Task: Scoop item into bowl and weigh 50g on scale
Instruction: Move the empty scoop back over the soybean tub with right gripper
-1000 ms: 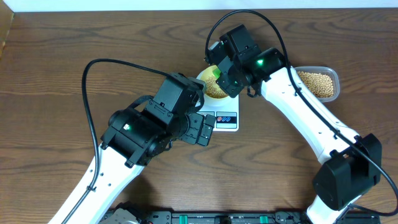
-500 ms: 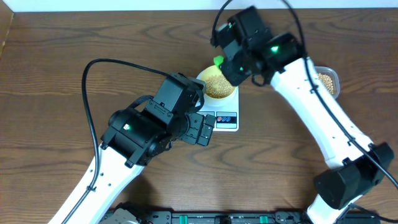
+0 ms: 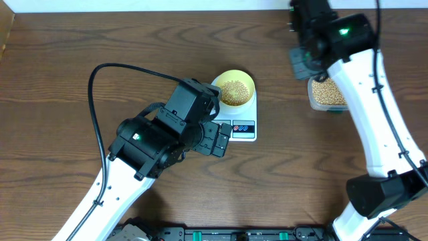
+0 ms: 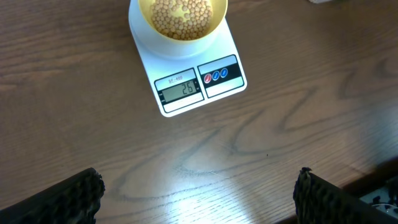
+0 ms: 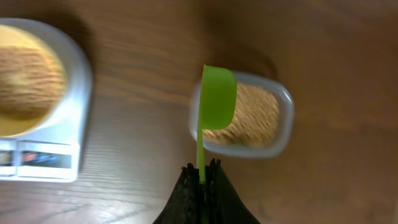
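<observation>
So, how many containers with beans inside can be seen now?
2. The yellow bowl sits on the scale; the clear tub stands on the table to its right, partly under the green scoop. None seems hidden.

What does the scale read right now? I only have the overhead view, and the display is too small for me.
Observer: The left wrist view shows the display of the scale reading 26, with the bowl of beans on it.
Operator: Is the right arm holding anything?
Observer: Yes. The right wrist view shows the right fingers shut on the handle of a green scoop.
Operator: Where is its cup?
Observer: In that view it lies over the end of the tub nearest the scale.
</observation>
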{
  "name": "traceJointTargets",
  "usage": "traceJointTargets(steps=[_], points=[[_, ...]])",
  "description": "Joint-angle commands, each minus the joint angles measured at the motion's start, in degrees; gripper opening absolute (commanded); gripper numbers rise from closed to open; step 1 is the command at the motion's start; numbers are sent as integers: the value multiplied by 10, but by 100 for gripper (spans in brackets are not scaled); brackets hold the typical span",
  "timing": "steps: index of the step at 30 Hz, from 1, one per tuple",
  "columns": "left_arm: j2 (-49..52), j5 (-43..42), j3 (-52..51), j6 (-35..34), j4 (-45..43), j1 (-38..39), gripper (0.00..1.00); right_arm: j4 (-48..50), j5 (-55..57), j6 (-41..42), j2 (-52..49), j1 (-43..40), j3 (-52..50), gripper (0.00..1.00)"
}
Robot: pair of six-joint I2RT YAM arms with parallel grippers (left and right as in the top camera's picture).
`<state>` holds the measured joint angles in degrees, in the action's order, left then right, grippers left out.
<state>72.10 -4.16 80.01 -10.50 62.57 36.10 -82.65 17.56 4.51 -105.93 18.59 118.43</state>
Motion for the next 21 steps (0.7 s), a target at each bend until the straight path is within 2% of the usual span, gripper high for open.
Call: traceJointTargets(steps=[1, 8, 13, 21], points=[[-7, 2, 9, 3, 0, -1, 100, -6, 31, 58, -1, -51, -2, 1], [-7, 2, 9, 3, 0, -1, 100, 14, 31, 64, -2, -113, -83, 1], [-7, 2, 9, 3, 0, -1, 100, 51, 27, 78, -2, -120, -163, 1], [-7, 2, 9, 3, 0, -1, 100, 113, 24, 88, -2, -120, -238, 1]])
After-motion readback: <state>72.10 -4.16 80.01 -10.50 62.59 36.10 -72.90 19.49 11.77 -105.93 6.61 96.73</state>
